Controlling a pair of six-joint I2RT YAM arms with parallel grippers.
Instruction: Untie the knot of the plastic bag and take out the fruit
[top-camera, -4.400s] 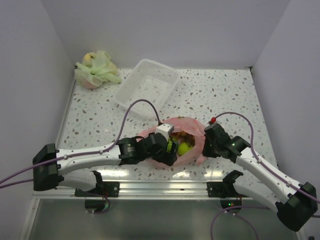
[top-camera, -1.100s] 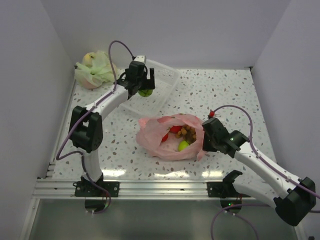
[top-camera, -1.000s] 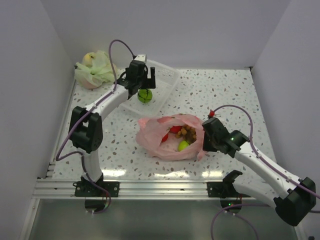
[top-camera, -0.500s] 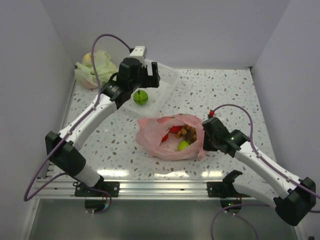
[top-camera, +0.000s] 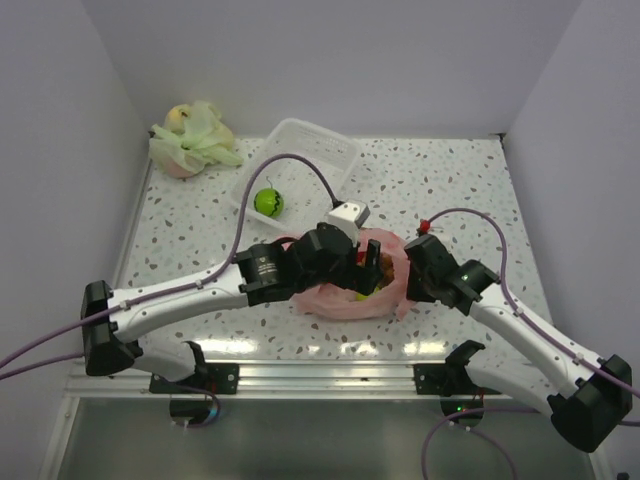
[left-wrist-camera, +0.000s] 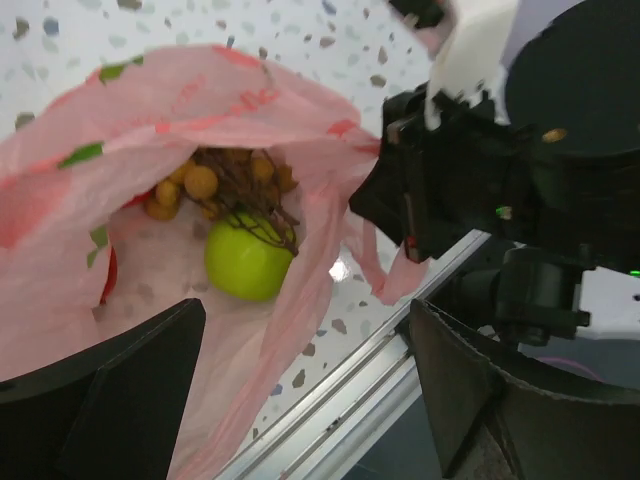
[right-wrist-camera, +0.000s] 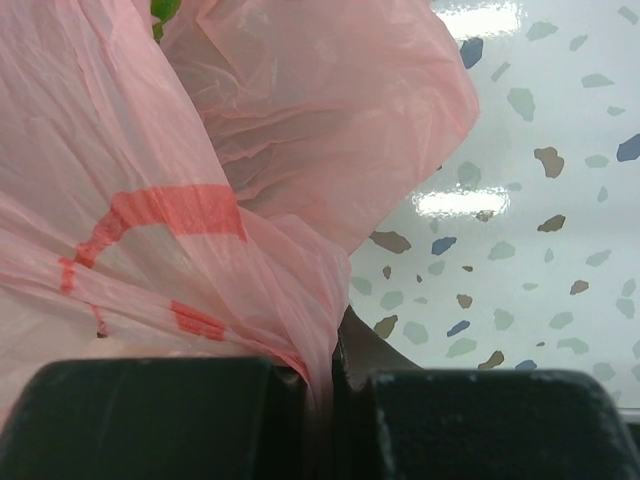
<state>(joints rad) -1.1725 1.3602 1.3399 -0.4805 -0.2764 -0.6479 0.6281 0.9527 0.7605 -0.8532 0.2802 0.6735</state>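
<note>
Left arm back from the tub to the bag's mouth

Swinging away from the far-left corner since half a second ago, the left arm now hangs high over the desk (top-camera: 440, 180) with its pincer over the pink bag; the right arm has kept its place.

At far left, against the back wall, sits the pale green bag (top-camera: 190, 140), tied shut, well apart from both arms. Just right of it stands the clear tub (top-camera: 330, 165), and a green fruit (top-camera: 267, 202) lies in its near corner, released and untouched.

Toward the middle, the left pincer (top-camera: 352, 275) hangs above the plastic bag (top-camera: 325, 298). In the left wrist view its fingers (left-wrist-camera: 120, 400) are spread wide apart around nothing, framing the bag's open mouth. Inside lie the brown berries (left-wrist-camera: 215, 185) on their twigs, the other green fruit (left-wrist-camera: 245, 262) touching them just below, and a sliver of red fruit (left-wrist-camera: 107, 275) at the left wall of the bag.

On the right, the right pincer (top-camera: 408, 283) grips the bag's right edge. Its own camera shows the two fingers (right-wrist-camera: 150, 410) pressed together on a fold of pink plastic with red print, the film running up from between them, and speckled desk to the right
</note>
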